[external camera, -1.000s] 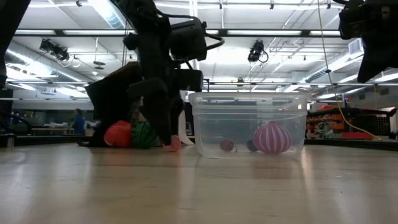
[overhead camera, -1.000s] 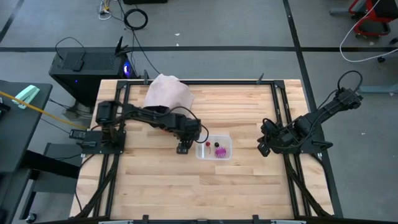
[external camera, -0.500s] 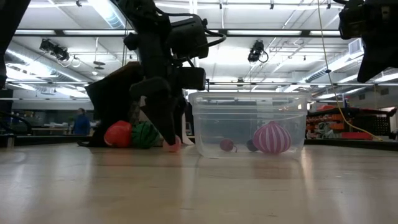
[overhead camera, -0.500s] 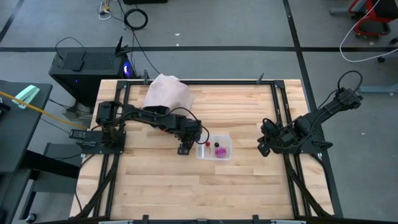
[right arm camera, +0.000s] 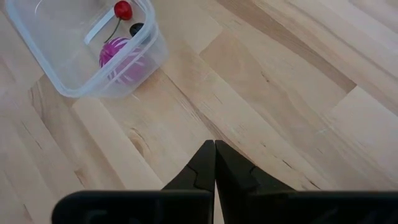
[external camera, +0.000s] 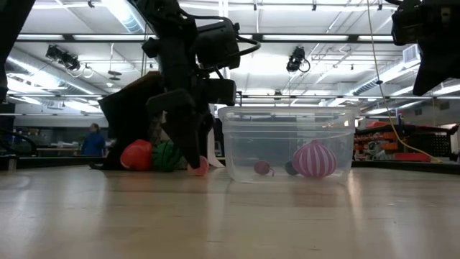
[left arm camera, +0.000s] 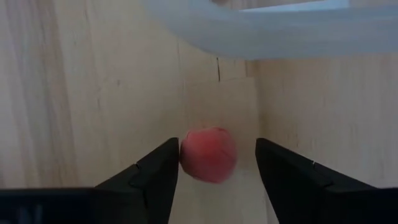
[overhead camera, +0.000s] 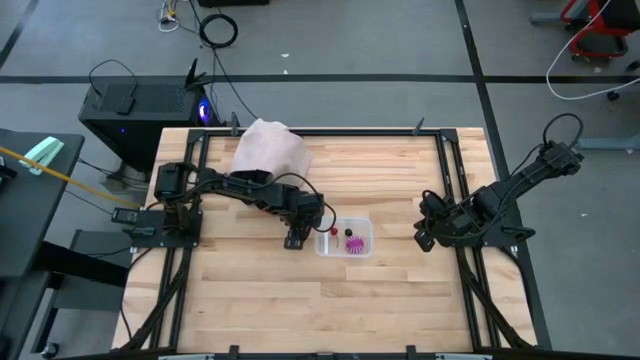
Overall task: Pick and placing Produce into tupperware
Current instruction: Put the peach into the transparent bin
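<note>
— What rests at the table's [overhead camera: 400, 310] far edge?
— A pale pinkish bag [overhead camera: 271, 150], crumpled.
— And off the table?
— A black box [overhead camera: 140, 108] with a blue light; coiled cable [overhead camera: 218, 30]; a distant person [external camera: 91, 139].

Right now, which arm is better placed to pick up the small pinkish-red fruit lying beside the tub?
The left. Its gripper is open around the pinkish-red fruit beside the tub. The right gripper is shut, apart from it.

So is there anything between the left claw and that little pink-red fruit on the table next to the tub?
Nothing visible. The left claw is open with the small pink-red fruit already between its fingers, on bare wood just outside the clear tub. One finger looks to be at the fruit's side.
</note>
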`<control>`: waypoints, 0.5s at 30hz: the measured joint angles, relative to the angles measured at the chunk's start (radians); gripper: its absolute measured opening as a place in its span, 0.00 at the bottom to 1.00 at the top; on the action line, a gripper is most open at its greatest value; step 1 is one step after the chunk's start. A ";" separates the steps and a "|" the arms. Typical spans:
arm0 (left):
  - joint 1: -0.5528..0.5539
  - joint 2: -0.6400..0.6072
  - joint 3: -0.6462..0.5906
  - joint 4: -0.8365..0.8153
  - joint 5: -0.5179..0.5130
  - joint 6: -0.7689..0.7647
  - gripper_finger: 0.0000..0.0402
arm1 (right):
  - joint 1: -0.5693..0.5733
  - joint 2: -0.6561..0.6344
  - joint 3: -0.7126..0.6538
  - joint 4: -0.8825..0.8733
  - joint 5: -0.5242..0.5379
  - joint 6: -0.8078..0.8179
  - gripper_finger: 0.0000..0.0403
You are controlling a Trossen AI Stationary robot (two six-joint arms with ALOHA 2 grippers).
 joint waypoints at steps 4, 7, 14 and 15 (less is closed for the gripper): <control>0.000 0.000 0.000 0.000 0.000 0.000 0.47 | 0.000 0.000 0.000 0.000 0.000 0.000 0.03; 0.000 0.000 0.000 0.000 0.000 0.000 0.43 | 0.000 0.000 0.000 0.000 0.000 0.000 0.03; 0.000 0.000 0.000 0.000 0.000 0.000 0.37 | 0.000 0.000 0.000 0.000 0.000 0.000 0.03; 0.000 0.000 0.000 0.000 0.000 0.000 0.37 | 0.000 0.000 0.000 0.000 0.000 0.000 0.03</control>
